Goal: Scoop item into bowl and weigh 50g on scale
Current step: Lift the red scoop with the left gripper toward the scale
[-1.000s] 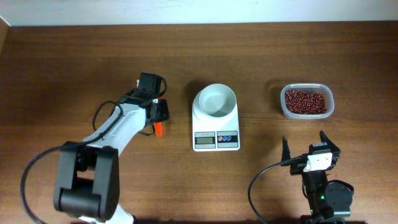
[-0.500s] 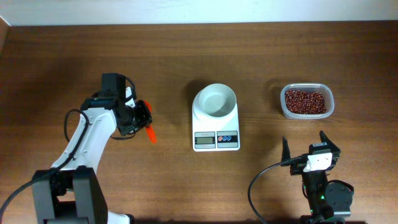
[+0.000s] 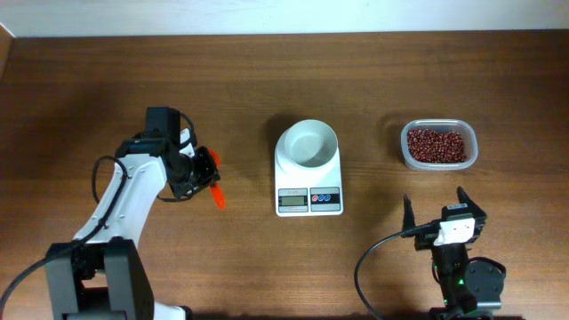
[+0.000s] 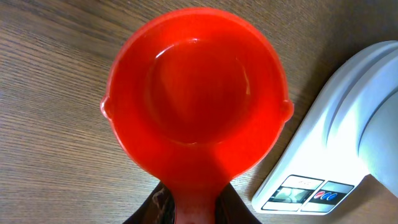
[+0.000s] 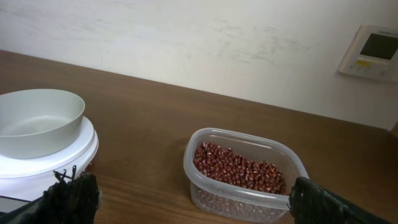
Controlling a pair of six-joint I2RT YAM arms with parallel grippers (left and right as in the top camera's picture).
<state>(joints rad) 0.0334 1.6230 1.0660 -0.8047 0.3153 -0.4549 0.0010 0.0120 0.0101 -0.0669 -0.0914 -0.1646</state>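
Left jaws are clenching the handle of a red scoop. The scoop is hanging just above the desk, mouth up and empty, beside the left edge of the scale. Right jaws are sitting released and wide apart near the front of the desk, grasping nothing.

Bowl is resting on the scale, empty. Beans are all lying in a clear tub, well apart from the scoop, on the far side of the scale.

Risks as I am judging them:
- Scale and bowl are sitting between the scoop and the tub, so the left arm is facing a reach across them. A low pass is risking a knock to the bowl or a push on the scale, which would upset the reading.
- Nothing is bracing the tub. A scoop digging in is likely to shove or tip it, since it looks light.
- Beans are small, loose and likely to roll. A heaped or tilted scoop coming back over the desk is risking a spill short of the bowl.
- Dumping a full scoop is risking an overshoot past 50 g, and picking beans back out is awkward with the left jaws committed to the handle.
- Scale display is too small to read from above, so I cannot tell whether it is on or zeroed with the bowl.
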